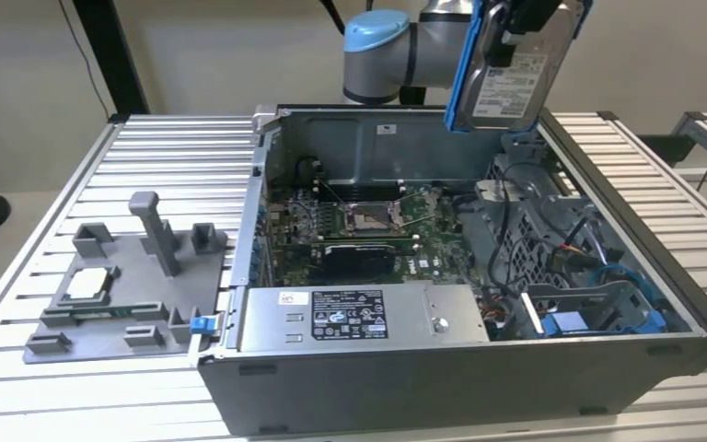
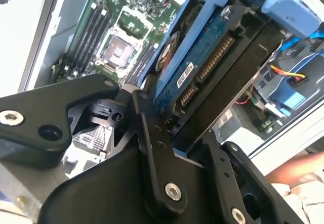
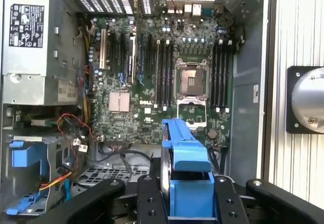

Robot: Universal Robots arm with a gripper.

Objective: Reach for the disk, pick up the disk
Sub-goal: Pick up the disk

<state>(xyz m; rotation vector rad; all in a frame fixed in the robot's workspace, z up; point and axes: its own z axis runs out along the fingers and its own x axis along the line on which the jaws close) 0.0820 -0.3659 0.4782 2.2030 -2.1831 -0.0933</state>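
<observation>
Item: the disk (image 1: 510, 69). In the exterior view it hung upright, clear above the rear wall of the open computer case (image 1: 648, 276), label face toward the camera, blue rail down its edge. It touched nothing in the case.

Item: the pincer (image 3: 190, 204). It was pinching the disk; in both wrist views the black fingers (image 2: 152, 148) flanked the drive's body, with the blue rail between them in the first wrist view. I judged the pick-up done and the lift in hand.

Item: the motherboard (image 3: 167, 77). It lay directly beneath the load, the empty processor socket (image 3: 191, 78) exposed.

Item: loose cables (image 1: 514, 230), near the blue drive bay (image 1: 599, 313) on the exterior view's right.

Item: grey fixture tray (image 1: 121, 295) on the slatted tabletop (image 1: 34, 396), right beside the case, on the exterior view's left.

Handling notes, as I judged them from the console:
- Keep the squeeze steady; the hold was on one end of the drive, so the free end could swing.
- Move slowly and straight, without twisting the wrist.
- Hold the disk clear of the case rim and cables.
- A slip here would have dropped metal onto the open socket; that was the chief hazard.
</observation>
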